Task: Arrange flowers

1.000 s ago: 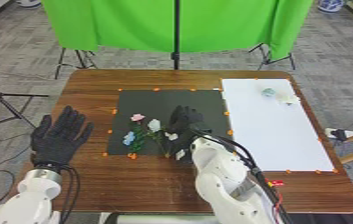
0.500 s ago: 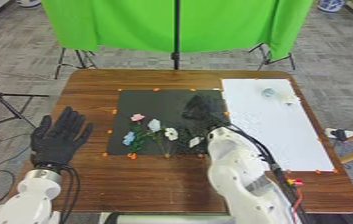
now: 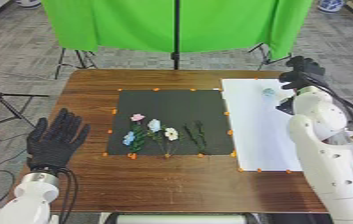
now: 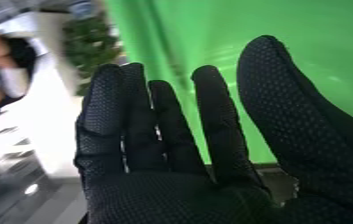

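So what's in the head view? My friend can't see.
Pink, blue and white flowers lie on a black mat on a wooden table. The robot's right hand is at a white mat's far right corner; its left hand is left of the black mat.

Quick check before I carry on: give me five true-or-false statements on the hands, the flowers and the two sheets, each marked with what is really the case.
1. The pink flower lies on the white sheet. False: it lies on the black sheet.
2. The right hand is at the far right corner of the white sheet. True.
3. The left hand is holding a flower. False: its fingers are straight and it holds nothing.
4. Two green stems lie to the right of the pink flower. True.
5. A pale blue-green flower is at the far end of the white sheet. True.
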Tool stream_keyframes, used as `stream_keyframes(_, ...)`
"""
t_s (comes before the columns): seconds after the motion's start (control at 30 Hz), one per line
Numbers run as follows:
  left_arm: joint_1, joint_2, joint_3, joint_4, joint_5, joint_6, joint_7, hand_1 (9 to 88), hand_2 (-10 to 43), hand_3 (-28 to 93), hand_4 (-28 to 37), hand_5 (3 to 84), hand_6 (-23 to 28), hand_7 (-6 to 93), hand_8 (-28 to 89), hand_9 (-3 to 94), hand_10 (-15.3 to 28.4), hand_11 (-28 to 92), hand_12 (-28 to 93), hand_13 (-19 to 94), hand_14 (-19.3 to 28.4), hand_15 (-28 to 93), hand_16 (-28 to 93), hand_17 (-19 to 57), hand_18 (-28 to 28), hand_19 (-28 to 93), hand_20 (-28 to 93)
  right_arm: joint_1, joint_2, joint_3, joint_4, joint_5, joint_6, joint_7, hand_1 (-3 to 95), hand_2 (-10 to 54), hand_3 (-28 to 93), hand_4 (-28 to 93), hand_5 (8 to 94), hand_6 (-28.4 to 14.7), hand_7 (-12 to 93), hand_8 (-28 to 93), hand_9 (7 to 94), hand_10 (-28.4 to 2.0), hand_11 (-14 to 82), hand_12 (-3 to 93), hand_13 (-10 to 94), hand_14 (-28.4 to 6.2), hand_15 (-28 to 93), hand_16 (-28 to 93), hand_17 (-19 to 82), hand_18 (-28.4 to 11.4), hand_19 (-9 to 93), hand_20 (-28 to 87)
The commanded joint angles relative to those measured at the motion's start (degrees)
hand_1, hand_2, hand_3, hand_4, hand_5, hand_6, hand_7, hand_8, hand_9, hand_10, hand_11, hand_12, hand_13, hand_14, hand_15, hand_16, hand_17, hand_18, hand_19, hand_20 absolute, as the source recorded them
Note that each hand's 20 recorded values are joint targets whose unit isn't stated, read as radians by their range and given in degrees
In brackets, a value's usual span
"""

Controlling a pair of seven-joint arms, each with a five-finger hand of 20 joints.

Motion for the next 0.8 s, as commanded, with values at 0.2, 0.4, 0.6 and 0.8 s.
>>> stream_keyframes(0.2,0.54,0.12,0.7,-0.1,-0.4,-0.13,0.57,28.6,15.0,75,-28.3,47.4,8.4,18.0,-11,43.1,14.9,32,15,34,16.5,51,-7,-4.7,16.2,43,18,3.54,0.61,4.21,7.91,-5.96,-18.15,-10.0,41.6,-9.5,84,-28,38.1,-2.4,21,-16,30.4,-13.6,11.1,11.0,25,-15.6,37,10,18,-19.9,73,34)
stream_keyframes(0.4,0.02,0.23,1.21,-0.03,-0.11,1.1,-0.08,28.5,14.8,75,-28.3,45.2,8.6,18.2,-11,42.2,14.8,32,15,33,16.3,51,-7,-4.7,16.2,43,18,3.83,-0.88,3.71,11.4,-11.34,-21.19,-10.16,42.8,-9.5,86,-28,37.1,-2.1,21,-16,26.5,-14.5,9.8,10.3,20,-16.1,32,11,15,-19.5,69,34)
stream_keyframes(0.6,-0.58,0.09,1.48,0.05,-0.23,2.14,-0.44,28.6,14.8,75,-28.3,45.7,8.6,18.7,-11,42.2,14.9,32,15,33,16.4,52,-7,-4.8,16.2,43,18,1.14,-0.96,1.84,13.41,-12.15,-11.38,-10.49,45.7,-9.5,85,-28,42.3,-0.7,25,-18,32.4,-11.8,13.6,10.0,24,-15.0,37,12,17,-19.8,72,36)
stream_keyframes(0.8,-0.64,0.24,1.9,-0.11,-1.46,4.01,-0.16,28.6,15.1,75,-28.3,47.3,8.7,19.0,-11,42.9,15.0,33,15,33,16.7,53,-7,-4.8,16.2,43,18,-0.22,-0.89,0.25,14.71,-14.96,-5.85,-9.23,57.2,-9.5,70,-28,58.5,2.2,29,-17,59.5,-10.1,22.3,16.3,50,-8.2,49,23,27,-19.4,80,42)
